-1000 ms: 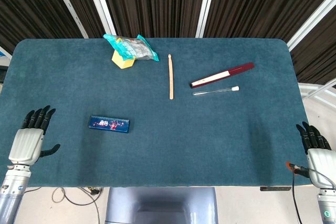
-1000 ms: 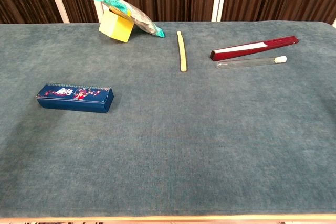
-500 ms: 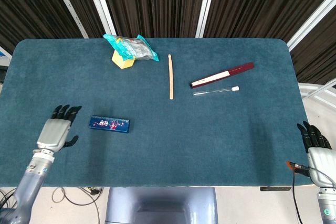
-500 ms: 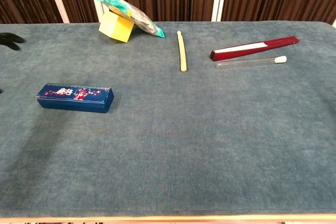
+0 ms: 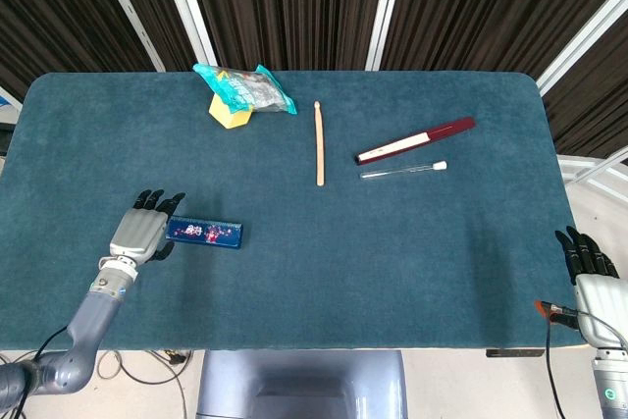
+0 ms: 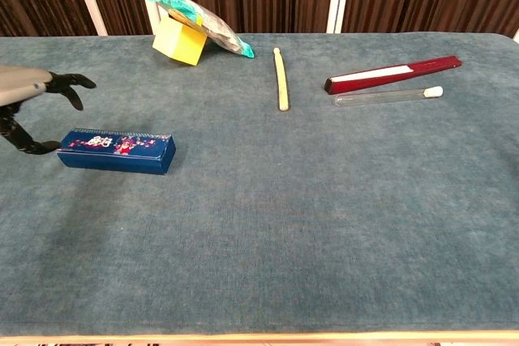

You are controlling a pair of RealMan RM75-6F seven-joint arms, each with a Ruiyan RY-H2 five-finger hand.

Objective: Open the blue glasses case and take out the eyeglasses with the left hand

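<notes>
**A:** Start with the head view. Your left hand point(image 5: 140, 235) has swept in from the tabletop's point(image 5: 392, 262) near-left edge over the last second and now sits at the left end of the blue glasses case point(image 5: 204, 233). Its fingers are spread and it holds nothing. The thumb looks to be at or just beside the case's end; I can't confirm contact from here.

**B:** And the case itself?

**A:** It hasn't moved. It lies flat and closed on the left part of the tabletop, well apart from the wooden stick point(image 5: 319, 142), the maroon case point(image 5: 416, 139) and the clear tube point(image 5: 403, 171). Your right hand point(image 5: 591, 277) has stayed at the near-right edge, fingers together and straight, nothing in it.

**B:** Chest view?

**A:** A second ago your left hand wasn't in it at all. Now the left hand point(image 6: 28, 111) enters from the left edge, one finger arched above and another reaching low toward the end of the blue glasses case point(image 6: 116, 151), bracketing it without closing. The yellow block point(image 6: 179, 40) under the snack packet point(image 6: 195, 15) is far back, out of your way.

**B:** So what does that mean?

**A:** The approach is done, I'd judge; the opening isn't begun. You'll next need to find the lid's seam.
</notes>
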